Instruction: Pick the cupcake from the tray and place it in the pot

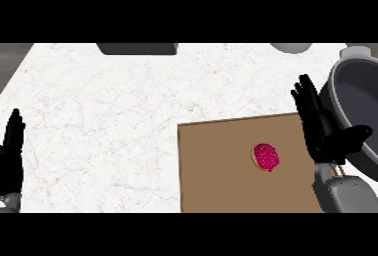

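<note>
Cupcake (pixel 266 157) lies on the brown tray (pixel 214 175), right of the tray's middle, its pink top facing up and its longer side running near to far. Nothing holds it. Just to its right, over the tray's right edge, hangs the right hand (pixel 319 131), fingers (pixel 306 97) straight and pressed together, pointing to the far side, with the thumb stuck out to the right toward the pot (pixel 341 90). So the cupcake sits left of that hand's palm, close beside it but apart, roughly level with the palm's near part. The pot stands on the right of the table (pixel 111 110), partly cut off by the view's edge, its dark hollow open, touching or just beside the tray's far right corner; I cannot tell which. The left hand (pixel 10 150) rests at the view's left edge, fingers straight and up, well apart from the tray. By my judgement the right hand is far the nearer and should take the cupcake: it needs to shift left and come down over it, fingers closing across the short side, then carry it right into the pot.
</note>
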You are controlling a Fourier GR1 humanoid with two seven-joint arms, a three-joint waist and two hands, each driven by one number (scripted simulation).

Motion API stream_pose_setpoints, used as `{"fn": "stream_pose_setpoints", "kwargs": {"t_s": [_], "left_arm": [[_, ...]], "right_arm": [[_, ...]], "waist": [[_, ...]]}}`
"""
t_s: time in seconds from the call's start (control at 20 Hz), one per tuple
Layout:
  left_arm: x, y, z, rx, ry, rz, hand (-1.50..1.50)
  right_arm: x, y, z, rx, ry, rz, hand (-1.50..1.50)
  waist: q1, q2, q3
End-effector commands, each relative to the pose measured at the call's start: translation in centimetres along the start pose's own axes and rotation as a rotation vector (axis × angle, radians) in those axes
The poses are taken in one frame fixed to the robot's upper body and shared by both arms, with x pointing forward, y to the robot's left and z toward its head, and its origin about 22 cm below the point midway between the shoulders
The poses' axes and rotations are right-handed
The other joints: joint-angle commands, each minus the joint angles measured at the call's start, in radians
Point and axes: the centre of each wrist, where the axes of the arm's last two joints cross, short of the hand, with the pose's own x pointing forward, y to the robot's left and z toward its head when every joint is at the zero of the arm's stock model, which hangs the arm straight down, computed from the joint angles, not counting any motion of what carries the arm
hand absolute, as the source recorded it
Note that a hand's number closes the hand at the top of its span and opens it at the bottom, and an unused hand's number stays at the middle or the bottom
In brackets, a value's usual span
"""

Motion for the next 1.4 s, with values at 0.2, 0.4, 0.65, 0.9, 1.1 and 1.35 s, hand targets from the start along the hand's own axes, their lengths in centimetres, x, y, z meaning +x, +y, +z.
{"fn": "stream_pose_setpoints", "kwargs": {"t_s": [0.2, 0.4, 0.65, 0.9, 1.1, 1.35], "left_arm": [[8.0, -4.0, -2.2, -0.17, -0.087, 0.303, 0.0], [10.5, -5.2, -2.3, -0.264, -0.053, 0.403, 0.0], [12.0, -3.8, -2.5, -0.258, -0.038, 0.409, 0.0], [11.8, -4.9, -2.9, -0.25, -0.022, 0.427, 0.0], [11.8, -5.8, -1.1, -0.264, -0.012, 0.436, 0.0], [12.8, -4.3, -3.1, -0.262, 0.0, 0.413, 0.0]], "right_arm": [[2.0, -7.3, -3.9, 0.077, -0.2, 0.069, 1.5], [-1.9, -10.4, -2.5, -0.011, -0.18, 0.455, -1.5], [-5.5, -13.1, -0.4, 0.031, -0.391, 0.276, -1.5], [-0.2, -13.3, -0.1, 0.202, -0.386, 0.346, -1.5], [3.4, -12.7, -1.2, 0.388, -0.231, 0.515, -1.5], [7.3, -10.5, -1.8, 0.587, -0.078, 0.733, -1.5]], "waist": [[0.002, 0.005, 0.005], [0.01, 0.011, 0.005], [0.004, 0.001, 0.004], [-0.016, -0.004, 0.001], [-0.012, -0.007, -0.001], [-0.013, -0.008, -0.002]]}}
